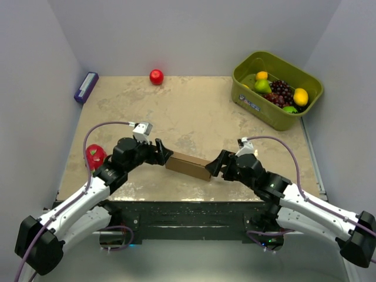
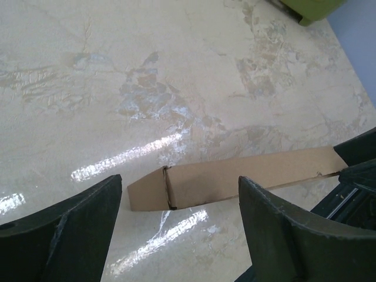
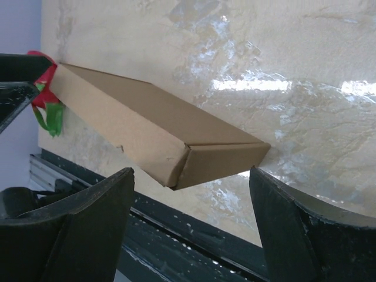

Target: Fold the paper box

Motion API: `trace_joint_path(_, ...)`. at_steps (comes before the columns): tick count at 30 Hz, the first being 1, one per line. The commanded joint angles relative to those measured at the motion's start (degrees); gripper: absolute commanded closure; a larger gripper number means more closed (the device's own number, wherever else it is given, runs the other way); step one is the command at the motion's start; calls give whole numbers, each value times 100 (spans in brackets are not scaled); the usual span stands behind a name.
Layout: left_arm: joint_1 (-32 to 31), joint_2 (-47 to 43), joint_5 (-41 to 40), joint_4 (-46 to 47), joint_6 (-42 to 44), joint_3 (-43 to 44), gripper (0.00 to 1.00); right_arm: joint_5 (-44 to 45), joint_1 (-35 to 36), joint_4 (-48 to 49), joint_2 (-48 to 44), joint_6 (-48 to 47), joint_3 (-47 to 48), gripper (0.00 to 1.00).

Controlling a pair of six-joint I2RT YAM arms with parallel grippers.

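Observation:
The paper box (image 1: 188, 165) is a plain brown, flat, closed cardboard packet lying on the table near its front edge, between my two grippers. In the left wrist view the paper box (image 2: 235, 179) lies just beyond the fingertips, and my left gripper (image 2: 179, 182) stands open with nothing touching its fingers. In the right wrist view a short end of the paper box (image 3: 141, 129) points at my right gripper (image 3: 191, 173), which is open and apart from it. From above, the left gripper (image 1: 166, 154) is at the box's left end and the right gripper (image 1: 214, 166) at its right end.
An olive-green bin (image 1: 247, 100) with fruit stands at the back right. A red apple (image 1: 156, 76) lies at the back edge and a purple block (image 1: 86, 87) at the back left. A red object (image 1: 95, 155) sits beside the left arm. The black rail (image 3: 194, 247) marks the table's front edge.

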Motion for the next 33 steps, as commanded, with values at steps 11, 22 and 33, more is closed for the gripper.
trace_joint_path(11,226,229,461,870,-132,-351,31,-100,-152,822,65,309,-191,19)
trace_joint_path(22,217,378,751,1195,-220,-649,50,-539,-170,1771,338,721,-682,35)
trace_joint_path(33,226,676,1313,2188,-501,-765,77,-364,-161,2202,628,530,-456,67)
